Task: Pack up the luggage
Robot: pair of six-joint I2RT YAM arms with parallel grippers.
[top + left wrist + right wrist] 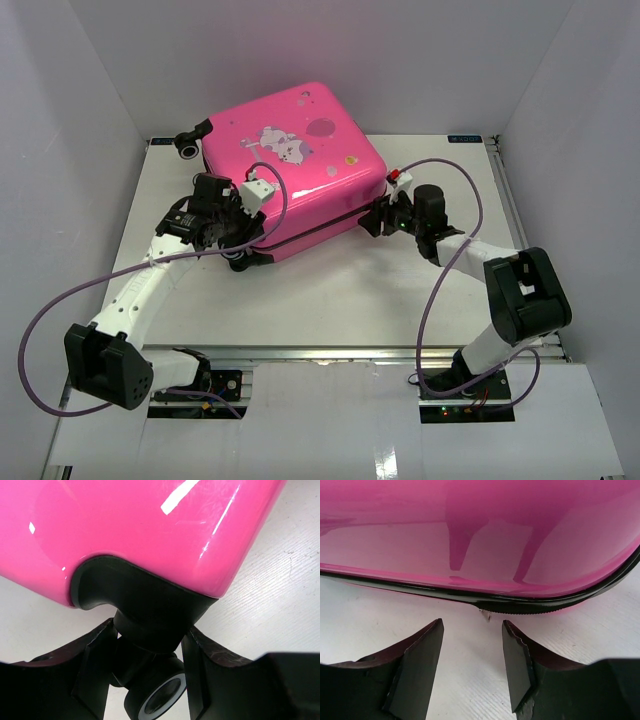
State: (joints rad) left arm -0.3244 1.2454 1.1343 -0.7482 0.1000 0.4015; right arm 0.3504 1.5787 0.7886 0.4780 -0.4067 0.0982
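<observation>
Bracing the glossy hot-pink hard-shell suitcase (295, 170) – shut, flat on the white table (330, 300) – with left gripper (150, 630) clamped on its black caster wheel (160, 700), right gripper (472, 630) parted, empty, near the zipper seam (520, 604) – likely for unzipping.

White tabletop, one item lying on it.
Matte white flat table (330, 300), faintly scuffed. A glossy hot-pink hard-shell suitcase (295, 170) lies flat from centre toward 12 o'clock, cartoon print up. One black wheel (190, 143) juts at its 10 o'clock corner, another at 7 o'clock.
</observation>
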